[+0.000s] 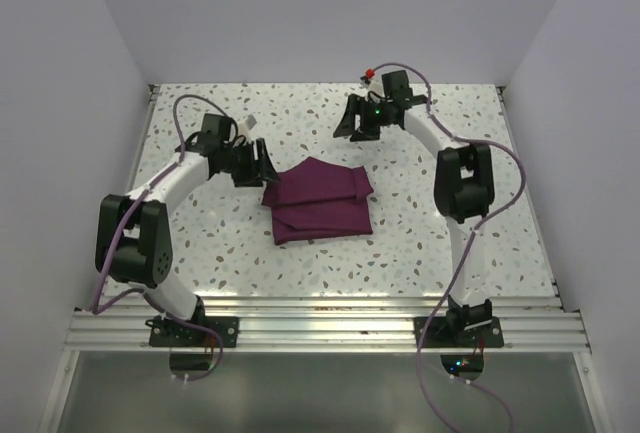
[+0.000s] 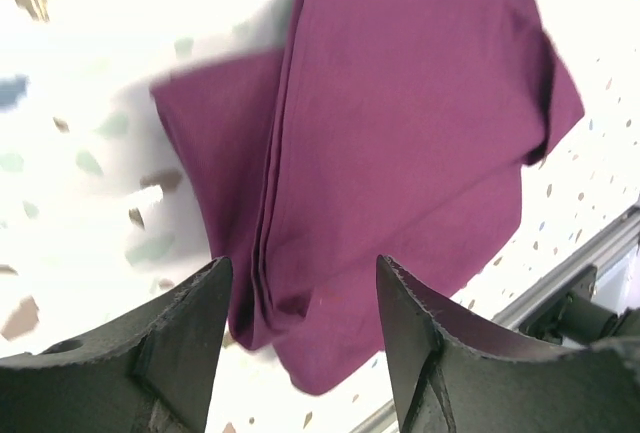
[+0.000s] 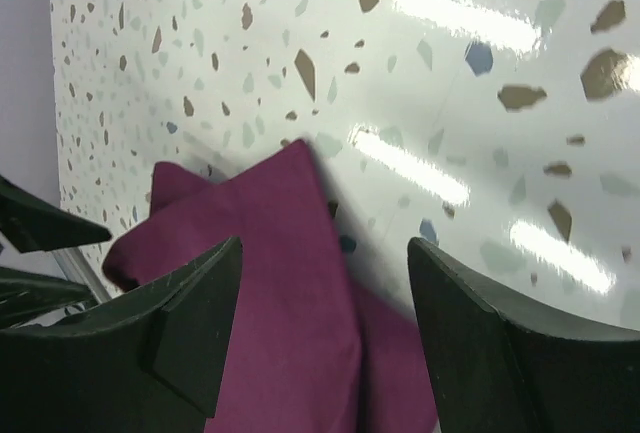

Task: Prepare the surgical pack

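The surgical pack shows as a folded plum-purple cloth bundle [image 1: 318,201] lying flat on the speckled table [image 1: 440,243], mid-table. My left gripper [image 1: 268,168] sits at the bundle's left corner, open. In the left wrist view its jaws [image 2: 305,278] stand wide apart just above the layered cloth edge [image 2: 400,153], holding nothing. My right gripper [image 1: 352,125] hovers behind the bundle's far right corner, open and apart from it. Seen from the right wrist, the cloth corner [image 3: 270,283] lies below the spread right gripper [image 3: 325,253], with nothing gripped.
White walls close the table on the left, back and right. An aluminium rail [image 1: 320,323] carries both arm bases along the near edge. Cables loop beside each arm. Part of the left arm [image 3: 40,223] shows at the right wrist view's left edge.
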`<state>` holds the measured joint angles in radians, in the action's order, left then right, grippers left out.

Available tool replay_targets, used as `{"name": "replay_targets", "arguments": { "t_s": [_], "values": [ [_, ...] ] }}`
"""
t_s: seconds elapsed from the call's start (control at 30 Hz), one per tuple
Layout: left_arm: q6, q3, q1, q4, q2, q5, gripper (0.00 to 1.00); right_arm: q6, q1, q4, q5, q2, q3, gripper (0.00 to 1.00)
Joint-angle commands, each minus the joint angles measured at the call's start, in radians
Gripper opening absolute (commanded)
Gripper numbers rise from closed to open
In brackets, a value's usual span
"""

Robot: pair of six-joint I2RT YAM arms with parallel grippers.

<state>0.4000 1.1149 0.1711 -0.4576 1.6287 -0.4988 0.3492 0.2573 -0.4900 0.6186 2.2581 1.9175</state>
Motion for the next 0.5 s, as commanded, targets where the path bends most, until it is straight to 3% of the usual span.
{"name": "replay_targets", "arguments": {
  "t_s": [0.0, 0.17, 0.47],
  "values": [
    [-0.036, 0.121, -0.015, 0.013, 0.043, 0.026, 0.64, -0.029, 0.029, -0.039, 0.095, 0.113, 0.138, 0.70],
    [-0.026, 0.175, -0.042, 0.028, 0.111, -0.010, 0.64, -0.039, 0.053, -0.088, 0.148, 0.257, 0.302, 0.71],
    [-0.024, 0.184, -0.056, 0.040, 0.146, -0.066, 0.64, -0.024, 0.091, -0.079, 0.207, 0.336, 0.307, 0.69]
  ]
}}
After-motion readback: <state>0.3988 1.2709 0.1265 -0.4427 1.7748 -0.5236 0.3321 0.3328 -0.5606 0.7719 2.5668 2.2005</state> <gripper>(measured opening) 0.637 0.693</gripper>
